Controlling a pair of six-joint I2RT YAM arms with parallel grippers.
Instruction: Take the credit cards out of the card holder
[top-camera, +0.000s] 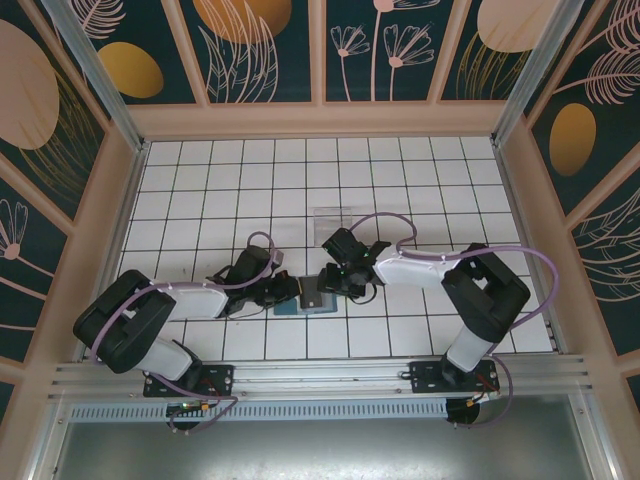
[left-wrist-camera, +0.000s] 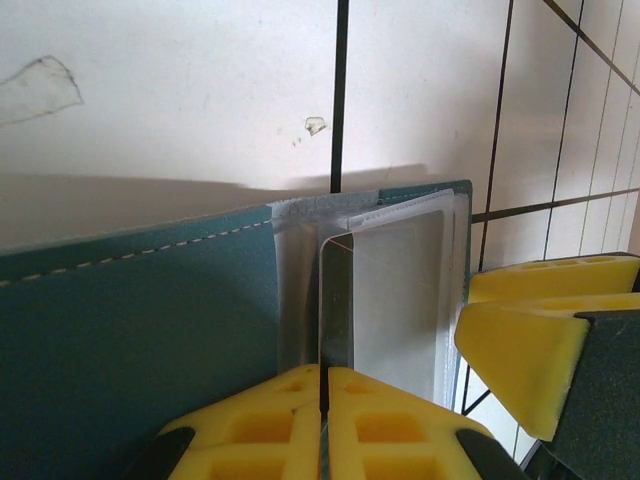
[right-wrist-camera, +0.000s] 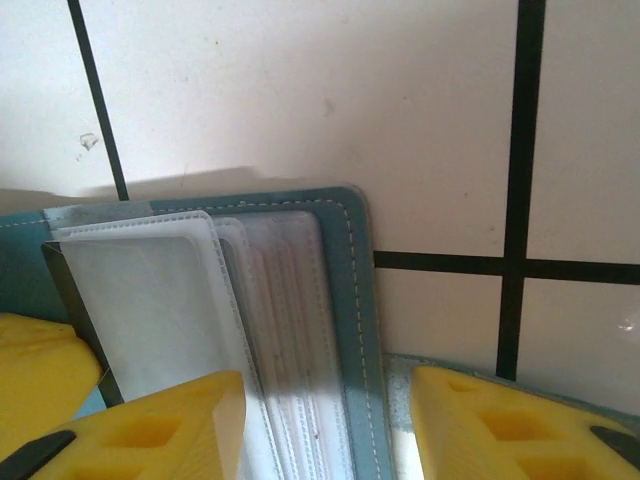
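Left gripper (left-wrist-camera: 322, 385): yellow jaws pressed flat together on a thin leaf standing up from the card holder (left-wrist-camera: 130, 330); I cannot tell whether that leaf is a bare sleeve or carries a card
Right gripper (right-wrist-camera: 328, 395): jaws well apart, straddling the holder's stitched outer edge and gripping nothing
Credit cards (right-wrist-camera: 150, 300): a dark grey one in the holder, by the pale whitish stack of clear sleeves, fanned just inside the teal border; by my reading none is out yet
Card holder: lies open on the white tiled table (top-camera: 200, 180), between the two grippers, towards the near edge in the overhead view
Clear box (top-camera: 330, 217): on the table just beyond the grippers, apart from the holder
Step, as I judge it: the left gripper anchors the holder while the right lines up for a pinch on a card
Risk one: if I close the right jaws where they stand, they take the teal edge and the whole stack, not one card; a pull would then drag the holder out of the left pinch
Risk two: the left grip is on a thin, slippery leaf; a sideways tug could tear the sleeve or let it slide free
Risk three: the fingers of the two grippers sit just beside each other; a small drift would knock them together
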